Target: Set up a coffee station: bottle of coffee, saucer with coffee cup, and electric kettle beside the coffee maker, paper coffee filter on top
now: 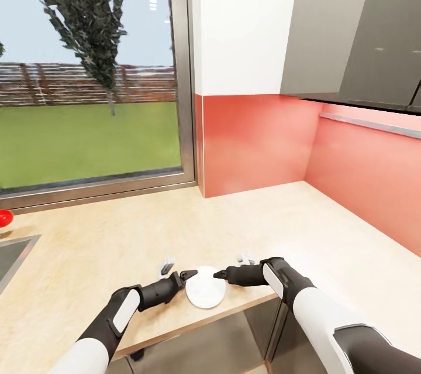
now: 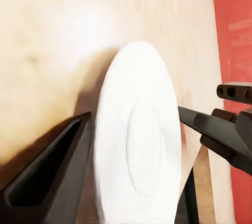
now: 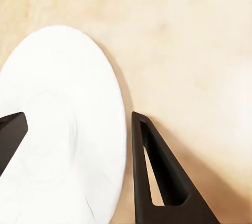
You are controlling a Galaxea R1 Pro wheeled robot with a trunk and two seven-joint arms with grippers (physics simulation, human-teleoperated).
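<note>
Kitchen corner: large window [image 1: 88, 69] onto a lawn and a tree, red backsplash [image 1: 257, 143] on two walls, grey wall cabinets [image 1: 362, 28] above at the right. The light wood-look surface [image 1: 117, 233] runs along under the window and turns the corner to the right. At its far left, the edge of a steel sink [image 1: 11, 254] and a small red object [image 1: 4, 218] beside the window frame.

Saucer [image 1: 206, 287]: white, round, lying flat on the surface close to the near edge, where the surface steps back over grey cabinet fronts [image 1: 275, 327].

Left claw [image 1: 188, 274]: at the saucer's left rim, dark tip touching or just short of it. In the left wrist view the saucer [image 2: 137, 145] sits between one finger and the right claw. Open, not clamped.

Right claw [image 1: 221, 273]: at the saucer's upper right rim, tip pointing toward the left claw. In the right wrist view one finger [image 3: 157, 176] stands just beside the saucer [image 3: 58, 129] on bare surface, the other overlaps the plate at the picture's edge. Jaws apart; open.

Both forearms reach in from the near side, claw tips near each other across the saucer.
</note>
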